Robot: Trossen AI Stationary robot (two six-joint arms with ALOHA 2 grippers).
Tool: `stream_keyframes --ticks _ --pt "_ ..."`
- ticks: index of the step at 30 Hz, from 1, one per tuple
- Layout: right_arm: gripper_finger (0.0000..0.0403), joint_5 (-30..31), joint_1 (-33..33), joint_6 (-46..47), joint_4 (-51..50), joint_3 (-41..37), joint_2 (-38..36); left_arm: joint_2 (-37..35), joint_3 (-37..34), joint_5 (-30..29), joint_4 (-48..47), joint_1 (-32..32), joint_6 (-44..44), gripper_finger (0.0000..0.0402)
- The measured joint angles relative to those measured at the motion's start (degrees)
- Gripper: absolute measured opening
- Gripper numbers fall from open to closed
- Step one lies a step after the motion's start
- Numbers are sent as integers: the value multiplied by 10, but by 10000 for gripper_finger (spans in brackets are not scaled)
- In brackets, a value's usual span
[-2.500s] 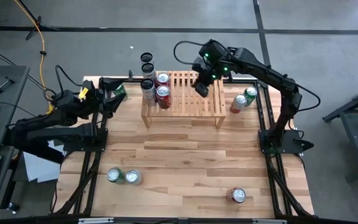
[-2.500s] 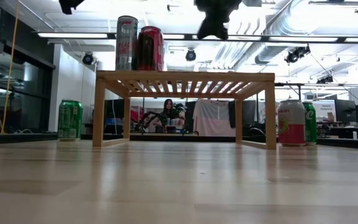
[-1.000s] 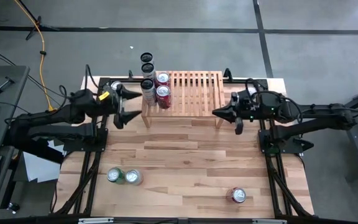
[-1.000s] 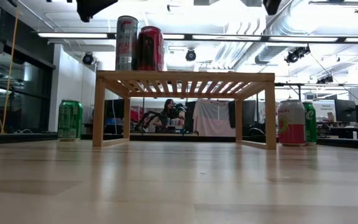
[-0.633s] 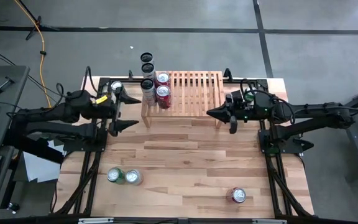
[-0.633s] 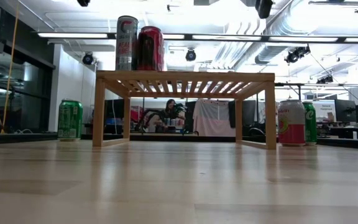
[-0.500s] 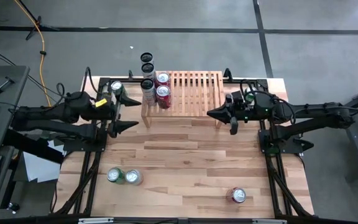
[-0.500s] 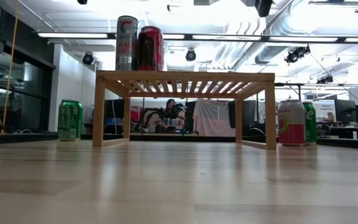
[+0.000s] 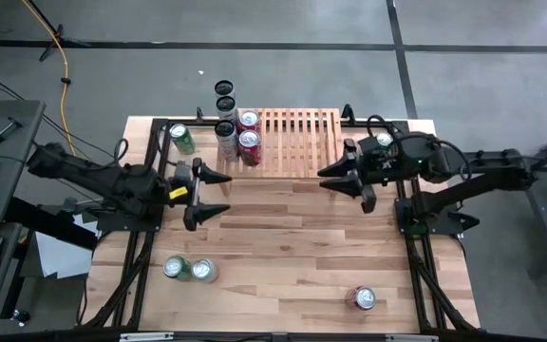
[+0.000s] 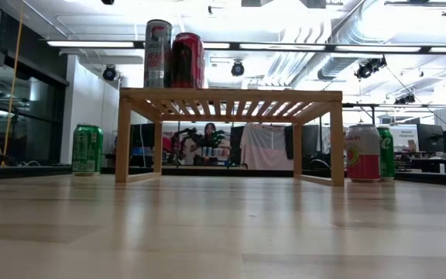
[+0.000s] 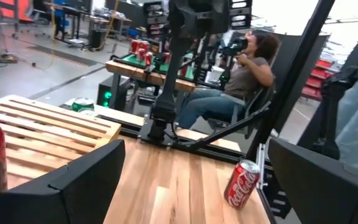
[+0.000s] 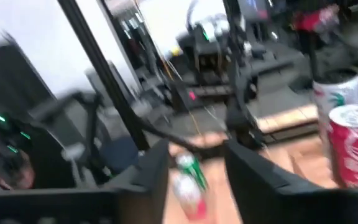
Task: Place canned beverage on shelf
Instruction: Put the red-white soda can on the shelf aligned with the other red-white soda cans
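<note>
The light-wood shelf point(image 9: 297, 142) stands at the table's far middle on its side legs point(image 10: 123, 139). Several tall silver cans point(image 10: 158, 53) and two red cans point(image 10: 187, 60) stand upright on its left end. My left gripper point(image 9: 213, 195) hovers wide open near the shelf's near left corner, holding nothing. My right gripper point(image 9: 330, 178) hovers open by the shelf's near right corner, also with nothing between its fingers. The low view shows neither gripper.
A green can point(image 9: 180, 137) stands left of the shelf. Two cans point(image 10: 363, 153) stand right of it, mostly under my right arm in the high view. Two more cans point(image 9: 189, 269) sit near left and a red one point(image 9: 364, 298) near right. A person point(image 11: 247, 68) sits beyond the table.
My left gripper has swung toward the table's near edge and its middle, staying wide open. My right gripper has risen out of the low view's top and has opened, staying by the shelf's right end. No can has moved.
</note>
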Motion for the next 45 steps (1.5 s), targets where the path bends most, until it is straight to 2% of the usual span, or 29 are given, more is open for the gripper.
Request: stream_keyframes --ticks 4,8,13,17,22,29,34,38,41,45 --pt "221 36 18 -39 -154 98 53 7 26 -44 -28 -20 18 385" --pt "286 38 25 -87 -265 172 105 7 54 -68 -63 -27 39 385" --pt "315 29 25 -95 -372 240 155 7 64 -81 -83 -27 28 385" --pt "316 -30 28 -47 -470 286 183 7 64 -82 -84 -26 21 385" --pt "317 -73 75 105 -585 310 203 7 64 -91 -84 -16 25 385" --pt "317 -61 226 398 -700 310 243 6 64 -110 -83 26 -18 385" --pt "317 -9 334 651 -720 310 298 6 64 -91 -80 43 -41 385" --pt "317 -16 392 813 -721 310 357 6 64 -62 -77 50 -41 385" --pt "317 -29 422 901 -715 309 401 6 64 -50 -77 54 -41 385" --pt "317 -26 439 964 -712 309 434 6 64 -48 -77 58 -41 385"
